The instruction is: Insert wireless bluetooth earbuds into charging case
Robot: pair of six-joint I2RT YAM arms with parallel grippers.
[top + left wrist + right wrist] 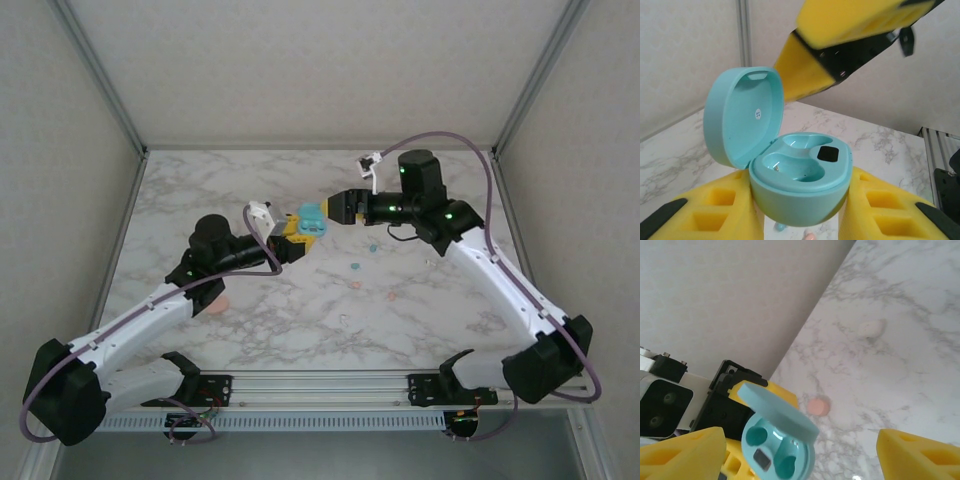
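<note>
Just above the middle of the marble tabletop [200,190], the left gripper's [298,232] yellow fingers [715,207] pinched the teal oval plastic charging case [799,187], its lid raised. The right gripper's [328,209] fingers [920,455] stood spread beside the lid. Four tiny teal and salmon-pink earbuds [373,247] lay right of centre.

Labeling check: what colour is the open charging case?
Teal. The open oval plastic charging case shows best in the left wrist view.

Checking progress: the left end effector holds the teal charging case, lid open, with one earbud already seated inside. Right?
Not quite. The left wrist view shows the teal charging case empty inside; the left end effector does hold it, lid open.
</note>
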